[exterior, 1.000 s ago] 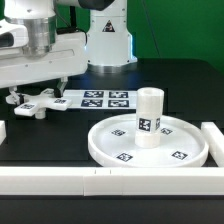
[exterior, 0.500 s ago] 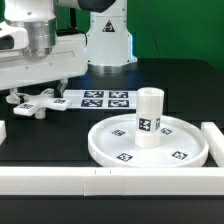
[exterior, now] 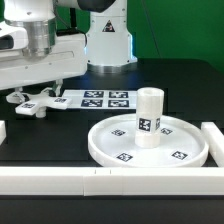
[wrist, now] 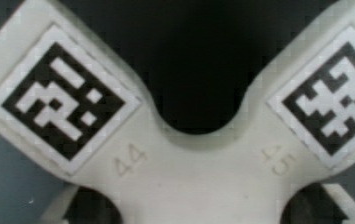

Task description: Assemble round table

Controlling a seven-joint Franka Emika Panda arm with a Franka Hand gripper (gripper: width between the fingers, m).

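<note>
The large round rimmed disc [exterior: 170, 150] lies at the exterior view's right. The short thick cylinder leg [exterior: 149, 116] stands upright on it. The small cross-shaped base [exterior: 36, 103] is at the exterior view's left, beside the marker board. My gripper [exterior: 37, 96] is down over it, its fingers at either side of the hub. In the wrist view the base [wrist: 188, 165] fills the frame, with two tagged arms spreading away. The dark fingers [wrist: 71, 208] press against its hub, so the gripper [wrist: 195, 208] is shut on it.
The marker board [exterior: 103, 99] lies flat behind the disc. Long white border walls run along the front [exterior: 100, 181], with wall blocks at the right [exterior: 213, 138] and the left [exterior: 3, 132]. The robot's base [exterior: 108, 40] stands at the back.
The gripper has closed on the cross-shaped base. The disc and the leg have not moved.
</note>
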